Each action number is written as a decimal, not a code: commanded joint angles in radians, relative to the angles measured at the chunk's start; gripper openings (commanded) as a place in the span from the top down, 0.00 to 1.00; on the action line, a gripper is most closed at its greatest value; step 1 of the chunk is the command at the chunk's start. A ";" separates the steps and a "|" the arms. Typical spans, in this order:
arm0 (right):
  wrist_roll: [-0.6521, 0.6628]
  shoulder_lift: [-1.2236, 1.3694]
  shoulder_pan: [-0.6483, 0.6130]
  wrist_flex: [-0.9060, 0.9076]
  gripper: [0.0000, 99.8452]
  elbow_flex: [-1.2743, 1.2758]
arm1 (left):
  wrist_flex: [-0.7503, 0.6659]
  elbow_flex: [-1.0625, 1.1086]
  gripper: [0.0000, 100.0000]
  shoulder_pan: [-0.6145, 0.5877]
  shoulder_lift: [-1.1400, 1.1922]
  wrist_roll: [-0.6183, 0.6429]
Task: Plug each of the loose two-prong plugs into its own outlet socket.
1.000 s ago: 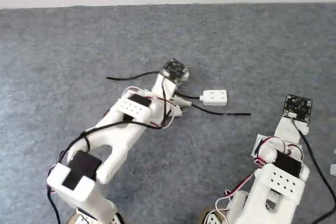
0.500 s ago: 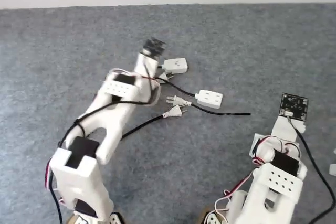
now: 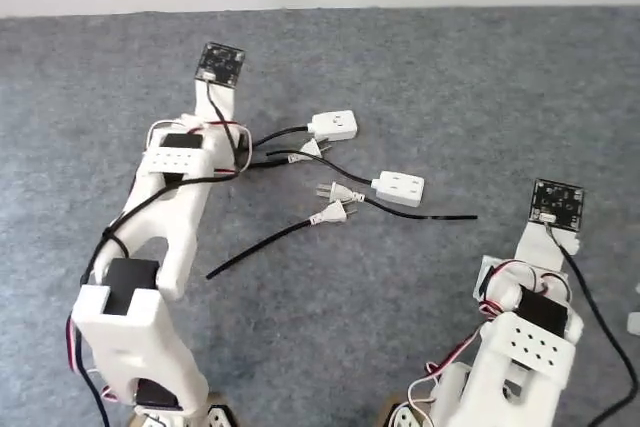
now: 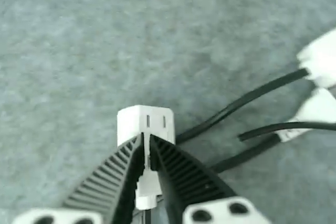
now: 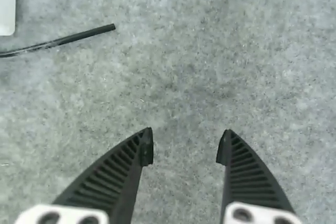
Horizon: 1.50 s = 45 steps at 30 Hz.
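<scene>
My left gripper (image 4: 146,141) is shut above a small white outlet socket (image 4: 145,123) whose two slots face up; its cord runs back under the fingers. In the high view this arm's wrist camera (image 3: 220,64) sits at the far left and hides that socket. Two more white sockets lie on the carpet, one (image 3: 335,125) farther back, one (image 3: 403,185) nearer. Two loose two-prong plugs (image 3: 335,193) (image 3: 330,214) lie between them and the arm, and a third white plug (image 3: 308,147) lies by the far socket. My right gripper (image 5: 184,148) is open above bare carpet.
Black cords (image 3: 255,244) trail across the grey carpet (image 3: 450,77) from the plugs and sockets. A loose cord end (image 5: 107,27) lies ahead of the right gripper, beside a white socket corner (image 5: 5,9). A pale wall edges the carpet at the back.
The left arm has swung from the middle of the carpet toward the far left, uncovering the far socket and the plugs. The right arm has barely moved.
</scene>
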 commanded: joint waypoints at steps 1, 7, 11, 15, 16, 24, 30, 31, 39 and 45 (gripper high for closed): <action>0.012 -0.018 -0.008 -0.018 0.80 -0.011 | -0.026 -0.041 0.98 -0.029 0.008 0.009; 0.012 -0.015 -0.008 -0.018 0.80 -0.011 | -0.064 -0.058 0.98 -0.064 0.064 0.009; 0.012 -0.015 -0.010 -0.018 0.80 -0.011 | -0.034 -0.076 0.93 -0.068 0.044 0.011; 0.012 -0.013 -0.035 -0.018 0.80 -0.009 | 0.072 -0.079 0.78 -0.061 -0.026 0.066; 0.012 -0.013 -0.035 -0.018 0.80 -0.009 | 0.087 -0.079 0.77 -0.061 -0.049 0.083; 0.014 -0.013 -0.035 -0.018 0.80 -0.009 | 0.118 -0.082 0.77 -0.055 -0.064 0.095; 0.014 -0.013 -0.035 -0.018 0.80 -0.009 | 0.120 -0.160 0.77 -0.058 0.068 0.060; 0.014 -0.013 -0.035 -0.018 0.80 -0.009 | 0.121 -0.180 0.77 -0.061 0.089 0.058; 0.014 -0.013 -0.035 -0.018 0.80 -0.009 | 0.123 -0.298 0.83 -0.077 0.216 0.058; 0.014 -0.013 -0.035 -0.018 0.80 -0.009 | 0.199 -0.326 0.84 -0.078 0.226 -0.006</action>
